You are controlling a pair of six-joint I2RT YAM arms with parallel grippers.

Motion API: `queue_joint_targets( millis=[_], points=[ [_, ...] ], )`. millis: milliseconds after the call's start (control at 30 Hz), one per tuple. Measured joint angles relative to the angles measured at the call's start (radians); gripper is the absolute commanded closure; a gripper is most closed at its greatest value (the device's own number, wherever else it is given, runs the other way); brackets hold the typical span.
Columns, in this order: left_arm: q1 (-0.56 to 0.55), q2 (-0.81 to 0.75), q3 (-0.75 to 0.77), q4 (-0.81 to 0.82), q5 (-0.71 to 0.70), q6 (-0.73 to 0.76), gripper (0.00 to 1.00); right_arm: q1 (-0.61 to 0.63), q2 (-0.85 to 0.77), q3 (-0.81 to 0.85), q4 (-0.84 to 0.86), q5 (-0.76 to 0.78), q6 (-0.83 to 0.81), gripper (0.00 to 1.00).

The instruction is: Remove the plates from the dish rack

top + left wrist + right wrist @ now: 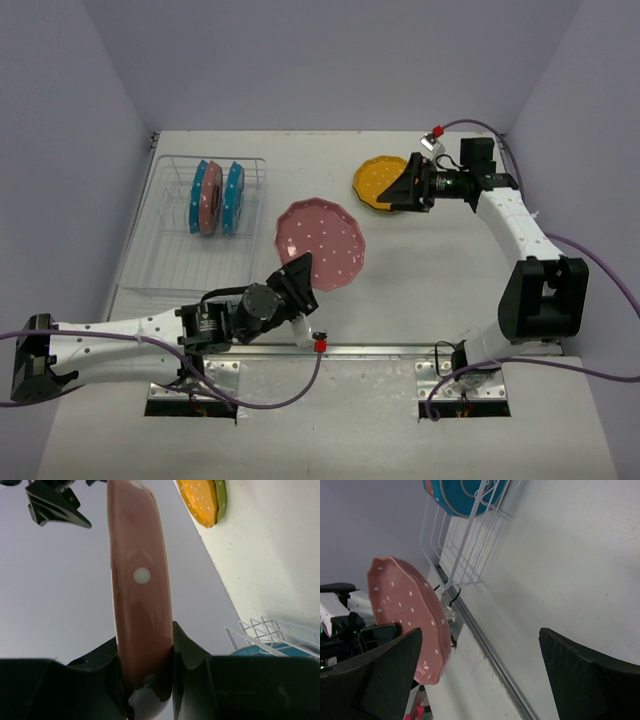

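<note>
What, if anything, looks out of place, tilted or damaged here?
Nothing stands out. The left gripper grips a pink plate by its rim, clear of the dish rack. In the rack three plates stand upright, and an orange plate lies on a yellow-green plate. No chips or spills show.

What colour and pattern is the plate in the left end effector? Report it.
The plate is pink with white dots, clearest in top external view.

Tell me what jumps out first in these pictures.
The pink plate at mid-table, pinched by its rim in the left gripper. Next, the wire dish rack at the far left with three plates standing on edge, two blue around one pink. At the far right, the open right gripper hovers by an orange plate.
</note>
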Motion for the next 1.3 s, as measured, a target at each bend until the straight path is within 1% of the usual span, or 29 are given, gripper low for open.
queue_joint_targets(
  millis=[133,200,267,400,500,667,767,800,967,1033,1067,1133,1167,1200,1233,1267,1300],
  points=[
    [-0.023,0.029,0.000,0.049,-0.009,0.013,1.00,0.040,-0.002,0.000,-0.003,-0.033,-0.029,0.02],
    [-0.025,0.045,0.000,0.068,-0.011,0.016,1.00,0.066,-0.003,-0.001,-0.003,-0.047,-0.048,0.05],
    [-0.026,0.057,0.000,0.075,-0.011,0.016,1.00,0.092,-0.006,-0.008,-0.001,-0.063,-0.074,0.11],
    [-0.031,0.073,0.000,0.082,-0.018,0.015,1.00,0.133,-0.015,-0.036,-0.002,-0.093,-0.126,0.16],
    [-0.032,0.081,0.000,0.092,-0.022,0.010,1.00,0.148,-0.020,-0.060,-0.003,-0.117,-0.165,0.17],
    [-0.032,0.106,0.008,0.096,-0.030,-0.014,1.00,0.184,-0.048,-0.108,-0.010,-0.128,-0.244,0.34],
    [-0.032,0.119,0.015,0.100,-0.032,-0.027,1.00,0.207,-0.053,-0.121,-0.012,-0.131,-0.268,0.38],
    [-0.032,0.120,0.015,0.103,-0.032,-0.030,1.00,0.212,-0.053,-0.122,-0.011,-0.134,-0.271,0.41],
    [-0.034,0.120,0.015,0.114,-0.039,-0.038,1.00,0.217,-0.052,-0.124,0.005,-0.150,-0.265,0.78],
    [-0.037,0.120,0.017,0.126,-0.045,-0.040,0.93,0.212,-0.051,-0.124,0.016,-0.150,-0.256,0.93],
    [-0.037,0.120,0.018,0.129,-0.048,-0.040,0.88,0.209,-0.051,-0.124,0.019,-0.153,-0.249,1.00],
    [-0.038,0.120,0.018,0.132,-0.053,-0.040,0.61,0.205,-0.051,-0.124,0.025,-0.156,-0.235,1.00],
    [-0.038,0.120,0.018,0.133,-0.056,-0.040,0.45,0.205,-0.051,-0.124,0.028,-0.156,-0.228,1.00],
    [-0.039,0.120,0.018,0.141,-0.062,-0.042,0.43,0.205,-0.051,-0.124,0.030,-0.156,-0.219,1.00],
    [-0.039,0.119,0.018,0.151,-0.070,-0.041,0.29,0.205,-0.051,-0.124,0.031,-0.155,-0.210,1.00],
    [-0.039,0.115,0.019,0.165,-0.076,-0.041,0.22,0.205,-0.051,-0.124,0.032,-0.151,-0.203,1.00],
    [-0.039,0.109,0.019,0.175,-0.083,-0.043,0.18,0.203,-0.050,-0.124,0.032,-0.151,-0.196,1.00]
  ],
)
